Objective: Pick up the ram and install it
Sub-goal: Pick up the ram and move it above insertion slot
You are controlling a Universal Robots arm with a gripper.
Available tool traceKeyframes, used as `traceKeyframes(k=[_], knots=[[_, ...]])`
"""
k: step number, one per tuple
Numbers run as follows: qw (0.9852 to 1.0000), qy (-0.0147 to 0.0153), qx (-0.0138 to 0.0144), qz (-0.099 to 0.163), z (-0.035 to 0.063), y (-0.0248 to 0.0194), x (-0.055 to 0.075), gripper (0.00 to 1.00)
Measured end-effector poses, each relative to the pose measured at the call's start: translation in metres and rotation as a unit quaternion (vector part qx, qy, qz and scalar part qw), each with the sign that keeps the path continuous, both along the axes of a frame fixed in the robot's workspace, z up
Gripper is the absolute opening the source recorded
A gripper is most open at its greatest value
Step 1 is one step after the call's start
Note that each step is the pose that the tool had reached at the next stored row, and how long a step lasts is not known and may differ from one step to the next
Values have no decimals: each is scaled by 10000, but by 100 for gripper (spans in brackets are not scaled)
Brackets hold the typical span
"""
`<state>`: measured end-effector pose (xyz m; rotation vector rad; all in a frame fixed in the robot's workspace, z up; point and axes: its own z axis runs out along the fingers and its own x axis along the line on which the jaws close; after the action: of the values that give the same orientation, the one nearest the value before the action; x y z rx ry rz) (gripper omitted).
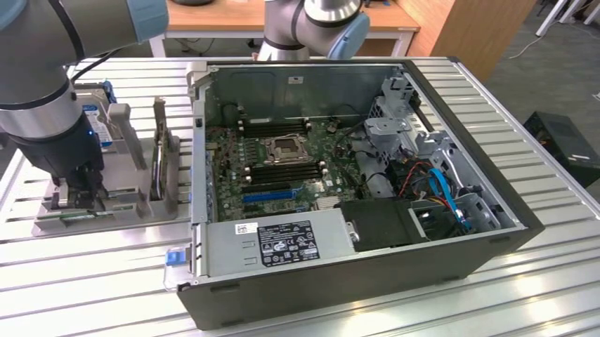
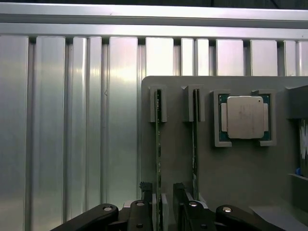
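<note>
Wrist view: gripper spread, jaws either side of ram in tray slot, so grip prob. best centred & square, no tilt.

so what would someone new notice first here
The open computer case in the middle of the exterior view, its green board laid bare, grabs you first. On the exterior view's left the gripper is down at a grey holder, open, fingers either side of a thin green ram stick standing on edge. A shiny square chip sits in a recess of the same holder.
</note>
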<state>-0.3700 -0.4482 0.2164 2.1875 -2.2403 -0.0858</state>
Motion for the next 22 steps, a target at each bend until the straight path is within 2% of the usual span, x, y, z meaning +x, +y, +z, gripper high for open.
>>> traceKeyframes(k=[10, 22], knots=[[10000, 0, 0, 0, -103, 0, -3, 31], [10000, 0, -1, 0, -117, 0, -57, 31]])
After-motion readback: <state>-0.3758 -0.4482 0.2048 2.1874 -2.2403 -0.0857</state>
